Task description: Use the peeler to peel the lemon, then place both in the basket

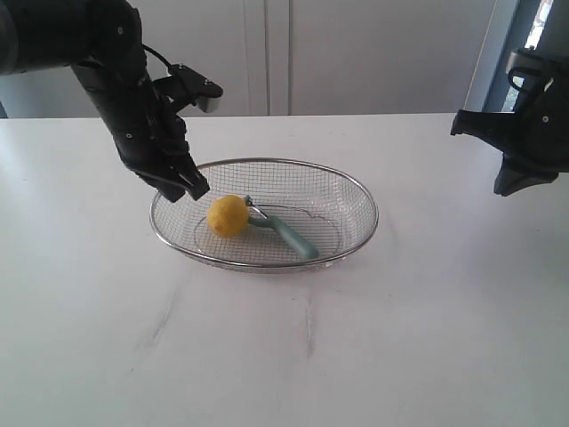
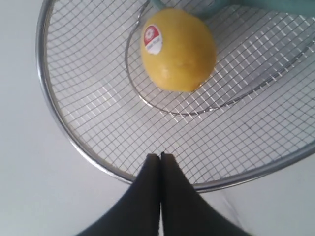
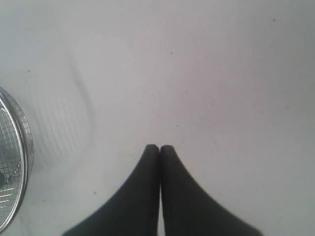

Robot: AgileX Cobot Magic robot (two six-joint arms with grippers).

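"Checking in: where does the job stand?"

"Near the end, by my read. On the white table [image 1: 284,356] the basket [image 1: 267,160] sits in the middle, and both task things lie inside it. My left arm hangs over the basket's left rim. My right arm is well off to the right, above bare table."

"Grippers?"

"The left gripper [image 2: 160,155] has its jaws pressed together with nothing between them, tips well above the mesh near the rim. The right gripper [image 3: 159,146] is the same, jaws together and empty."

"And the peeler, the lemon?"

"The peeler [image 1: 289,233] lies on the mesh with its handle toward the front right. Its blade head is right against the lemon [image 1: 228,215]; touching or a hair apart, I can't tell. The lemon rests left of centre. Neither is held."

"Was it peeled?"

"That I can't confirm. On the left wrist camera the skin facing me looks whole and smooth, and the sticker [image 2: 152,39] is on it. I see no peel strips on the table or in the basket, and the lemon's far side is hidden. So the placing looks done, but the peeling I'd call doubtful. If it counts, I only need to lift both arms clear."
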